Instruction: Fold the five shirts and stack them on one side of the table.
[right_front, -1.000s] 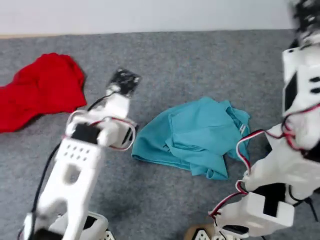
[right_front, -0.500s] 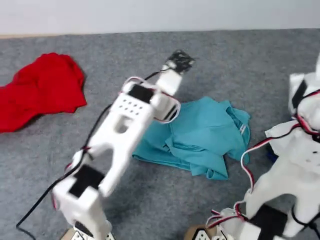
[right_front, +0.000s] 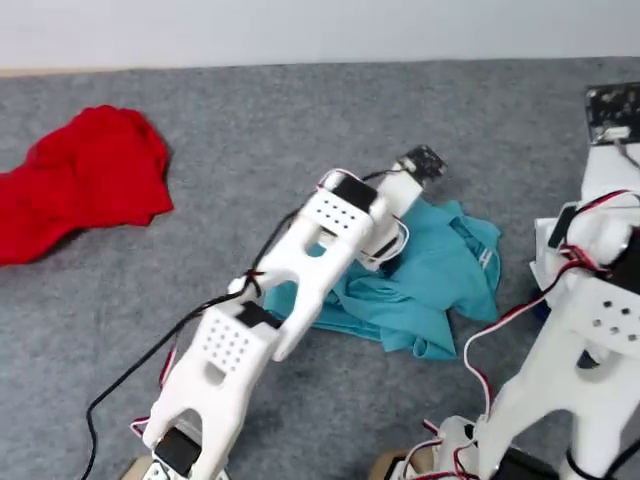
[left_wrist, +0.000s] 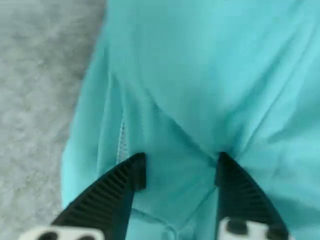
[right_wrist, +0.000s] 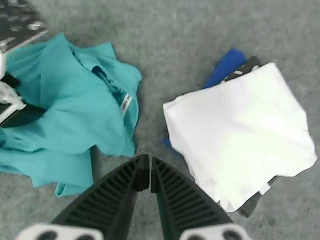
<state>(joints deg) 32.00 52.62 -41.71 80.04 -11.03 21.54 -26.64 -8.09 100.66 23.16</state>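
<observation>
A crumpled teal shirt (right_front: 440, 270) lies mid-table. My left arm stretches across it, and my left gripper (left_wrist: 180, 167) hangs open just above the teal cloth (left_wrist: 200, 75), one black finger (left_wrist: 127, 177) on each side of a fold, nothing held. In the high view that gripper (right_front: 392, 243) is over the shirt's upper middle. My right gripper (right_wrist: 150, 172) is shut and empty above bare carpet, between the teal shirt (right_wrist: 65, 115) and a folded white shirt (right_wrist: 240, 135) that tops a stack with blue (right_wrist: 225, 67) and dark layers. A red shirt (right_front: 85, 180) lies bunched at the far left.
Grey carpet (right_front: 300, 110) covers the table, with open room between the red and teal shirts and along the back. My right arm (right_front: 595, 310) stands tall at the right edge, in front of the stack's area.
My left arm has swung right, from near the red shirt to over the teal shirt. The right arm has shifted and come down at the right edge.
</observation>
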